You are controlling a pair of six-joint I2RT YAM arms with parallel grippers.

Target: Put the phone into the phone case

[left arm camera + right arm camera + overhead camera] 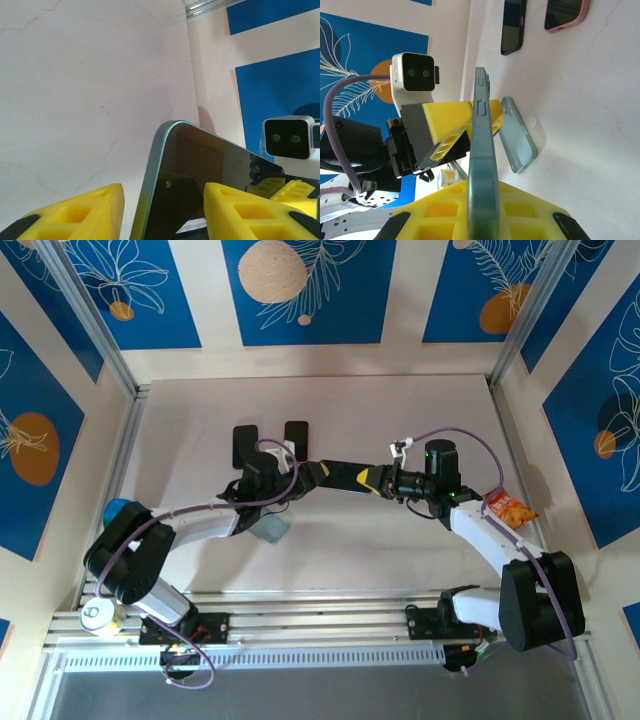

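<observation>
The phone (pixel 482 150) is a teal-edged slab held on edge above the table, and my right gripper (pixel 482 192) is shut on its near end. The phone's dark screen (pixel 210 165) rises between the yellow fingers (pixel 75 215) of my left gripper (pixel 165 202), which is open, with a gap on the left side. The phone case (pixel 517 132), light blue and empty, lies on the table to the front-left of the phone. From above, both grippers meet at mid-table, left gripper (pixel 280 475) and right gripper (pixel 363 478), with the phone case (pixel 270 528) in front of them.
A black phone (pixel 512 25) and a pink-cased phone (pixel 565 12) lie farther back on the table. An orange snack packet (pixel 510 508) sits at the right by my right arm. A can (pixel 97 615) stands near the left base.
</observation>
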